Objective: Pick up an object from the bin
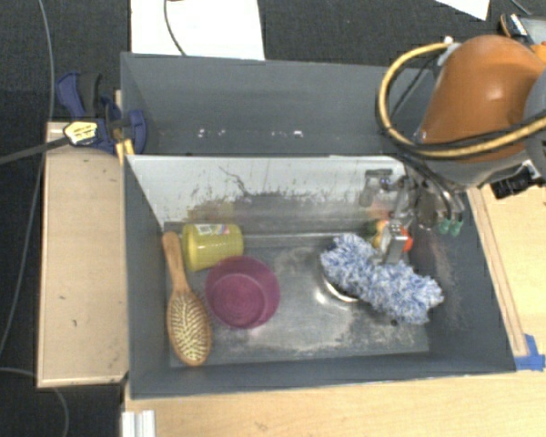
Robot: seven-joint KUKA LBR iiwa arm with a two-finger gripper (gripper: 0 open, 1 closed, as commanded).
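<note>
The gripper (396, 237) hangs at the top end of the fluffy blue-and-white duster (382, 282), on the right side of the bin (255, 98). I cannot tell if it is apart or together.

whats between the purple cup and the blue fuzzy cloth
Bare bin floor separates purple cup from blue fuzzy cloth, in the camera view.

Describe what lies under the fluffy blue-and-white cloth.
A pale curved edge peeks out beneath the cloth on its left; the rest is covered, so its kind is unclear.
</note>
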